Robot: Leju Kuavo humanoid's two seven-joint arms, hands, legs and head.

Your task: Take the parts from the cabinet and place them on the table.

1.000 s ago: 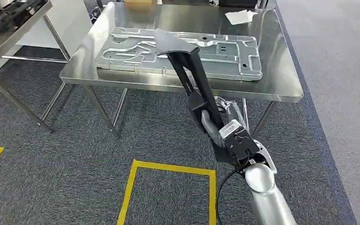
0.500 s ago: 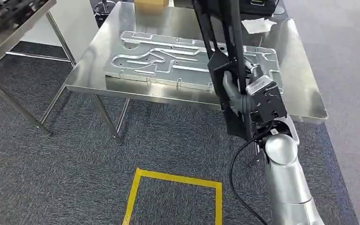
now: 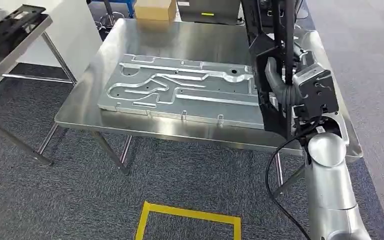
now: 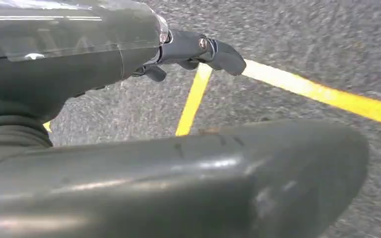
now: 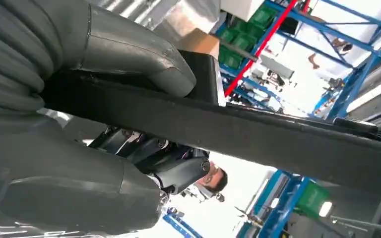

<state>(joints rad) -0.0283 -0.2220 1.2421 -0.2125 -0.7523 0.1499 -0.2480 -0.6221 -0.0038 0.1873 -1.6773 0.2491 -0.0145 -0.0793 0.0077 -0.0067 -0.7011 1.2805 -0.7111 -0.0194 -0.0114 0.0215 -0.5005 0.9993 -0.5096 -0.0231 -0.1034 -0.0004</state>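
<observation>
Steel table (image 3: 190,35): one metal plate (image 3: 180,92), one cardboard box (image 3: 155,9); right hand (image 3: 275,82) grips one black part (image 3: 282,30).

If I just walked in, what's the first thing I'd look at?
Probably the long black part that the robot's right hand grips and holds up over the right end of the shiny steel table. Next you'd see the big silver plate with curvy grooves lying flat in the middle of that table, and a cardboard box at its far edge.
</observation>
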